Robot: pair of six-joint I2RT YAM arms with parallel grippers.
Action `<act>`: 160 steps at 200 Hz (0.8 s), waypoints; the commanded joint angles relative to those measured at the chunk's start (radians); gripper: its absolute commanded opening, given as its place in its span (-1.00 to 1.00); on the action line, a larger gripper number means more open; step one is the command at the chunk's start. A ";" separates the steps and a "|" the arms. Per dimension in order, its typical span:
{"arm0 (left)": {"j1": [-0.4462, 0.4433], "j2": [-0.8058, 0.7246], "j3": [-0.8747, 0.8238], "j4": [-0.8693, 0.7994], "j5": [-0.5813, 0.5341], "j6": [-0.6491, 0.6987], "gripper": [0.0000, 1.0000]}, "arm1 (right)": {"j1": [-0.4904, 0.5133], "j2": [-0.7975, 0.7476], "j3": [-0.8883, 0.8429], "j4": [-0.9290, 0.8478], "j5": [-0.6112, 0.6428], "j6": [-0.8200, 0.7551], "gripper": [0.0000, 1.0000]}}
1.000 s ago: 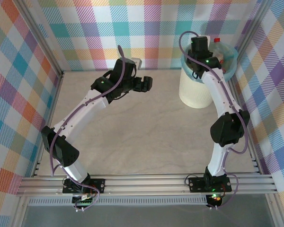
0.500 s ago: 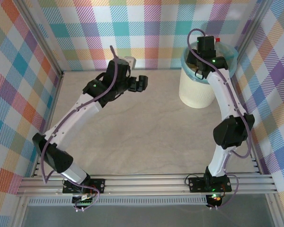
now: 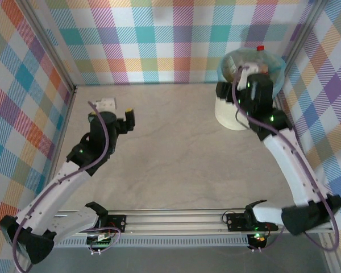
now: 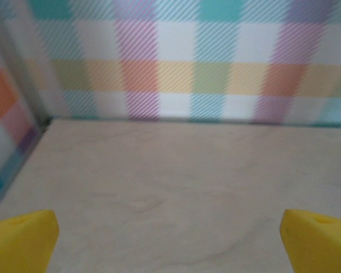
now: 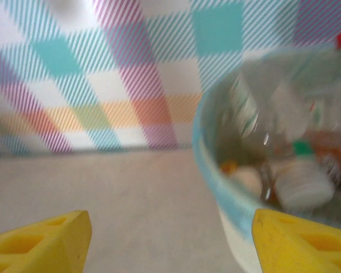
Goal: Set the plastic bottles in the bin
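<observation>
Left gripper (image 4: pixel 170 239) over table (image 3: pixel 176 153), far left; fingers spread wide, nothing between. Further back I see right gripper (image 5: pixel 173 242), fingers apart, empty, just beside bin (image 3: pixel 230 118). Bin upright, far right corner by checked wall (image 3: pixel 159 34). Plastic bottles (image 5: pixel 298 182) heaped inside, axes mixed; red-capped bottle (image 3: pixel 260 49) cap up above rim.

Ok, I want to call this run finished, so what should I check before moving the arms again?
1. Left tool open and empty: ok.
2. Right tool open and empty: ok.
3. Plastic bottles lying inside the bin: ok.
4. Table free of stray bottles: ok where visible.
5. Right tool apart from the bin rim: cannot tell.
</observation>
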 commanded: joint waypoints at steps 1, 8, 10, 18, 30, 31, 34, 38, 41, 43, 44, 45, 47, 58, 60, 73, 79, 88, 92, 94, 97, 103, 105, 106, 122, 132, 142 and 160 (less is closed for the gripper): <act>0.067 -0.057 -0.175 0.157 -0.106 0.020 1.00 | -0.001 -0.148 -0.229 0.087 -0.070 -0.126 0.52; 0.094 -0.069 -0.234 0.209 -0.096 0.043 1.00 | 0.000 -0.199 -0.302 0.082 -0.041 -0.168 0.51; 0.102 -0.072 -0.252 0.225 -0.095 0.048 1.00 | -0.001 -0.213 -0.323 0.082 -0.030 -0.179 0.51; 0.130 -0.067 -0.317 0.292 -0.097 0.082 1.00 | -0.002 -0.264 -0.403 0.090 0.022 -0.212 0.52; 0.178 -0.042 -0.390 0.366 -0.097 0.090 1.00 | -0.002 -0.336 -0.532 0.131 0.069 -0.265 0.57; 0.182 -0.039 -0.395 0.371 -0.096 0.088 1.00 | -0.001 -0.342 -0.543 0.136 0.071 -0.271 0.57; 0.194 -0.029 -0.410 0.385 -0.095 0.083 1.00 | -0.002 -0.359 -0.576 0.154 0.073 -0.280 0.57; 0.207 -0.015 -0.424 0.399 -0.096 0.071 1.00 | -0.003 -0.381 -0.619 0.180 0.076 -0.331 0.58; 0.220 -0.004 -0.434 0.410 -0.094 0.057 1.00 | -0.003 -0.396 -0.651 0.200 0.078 -0.351 0.58; 0.228 0.003 -0.439 0.415 -0.091 0.047 1.00 | -0.003 -0.404 -0.671 0.214 0.080 -0.361 0.59; 0.231 0.007 -0.442 0.419 -0.089 0.043 1.00 | -0.004 -0.410 -0.680 0.223 0.082 -0.367 0.60; 0.235 0.011 -0.445 0.420 -0.086 0.038 1.00 | -0.003 -0.415 -0.685 0.231 0.083 -0.372 0.60; 0.242 0.016 -0.449 0.424 -0.080 0.029 1.00 | -0.004 -0.424 -0.712 0.246 0.089 -0.380 0.61; 0.270 0.056 -0.474 0.458 -0.048 -0.008 1.00 | -0.006 -0.462 -0.822 0.336 0.137 -0.404 0.63; 0.273 0.063 -0.481 0.468 -0.044 -0.012 1.00 | -0.007 -0.468 -0.840 0.353 0.144 -0.406 0.63; 0.282 0.113 -0.516 0.533 -0.016 -0.009 1.00 | -0.031 -0.485 -0.938 0.432 0.156 -0.395 0.61; 0.283 0.135 -0.525 0.552 0.001 0.003 1.00 | -0.045 -0.484 -0.977 0.479 0.140 -0.386 0.61; 0.284 0.162 -0.536 0.565 0.003 0.006 1.00 | -0.069 -0.469 -1.028 0.553 0.106 -0.365 0.61; 0.285 0.171 -0.540 0.574 0.003 0.005 1.00 | -0.079 -0.459 -1.048 0.589 0.086 -0.356 0.61; 0.285 0.175 -0.543 0.580 0.006 0.006 1.00 | -0.085 -0.453 -1.058 0.609 0.076 -0.353 0.62; 0.287 0.180 -0.550 0.592 0.011 0.007 1.00 | -0.091 -0.443 -1.072 0.638 0.060 -0.348 0.62; 0.292 0.191 -0.566 0.630 0.030 0.011 1.00 | -0.105 -0.416 -1.095 0.696 0.033 -0.338 0.62; 0.295 0.196 -0.572 0.645 0.034 0.012 1.00 | -0.109 -0.408 -1.101 0.714 0.025 -0.334 0.62; 0.296 0.200 -0.574 0.652 0.040 0.012 1.00 | -0.110 -0.404 -1.104 0.721 0.022 -0.332 0.62; 0.333 0.252 -0.611 0.768 0.177 0.035 1.00 | -0.136 -0.318 -1.129 0.837 -0.059 -0.321 0.62; 0.356 0.290 -0.595 0.781 0.271 0.062 0.98 | -0.150 -0.255 -1.147 0.931 -0.095 -0.322 0.61; 0.374 0.328 -0.587 0.831 0.352 0.099 0.96 | -0.175 -0.188 -1.166 1.042 -0.136 -0.309 0.60; 0.419 0.391 -0.582 0.939 0.477 0.108 0.96 | -0.213 -0.052 -1.187 1.233 -0.184 -0.272 0.45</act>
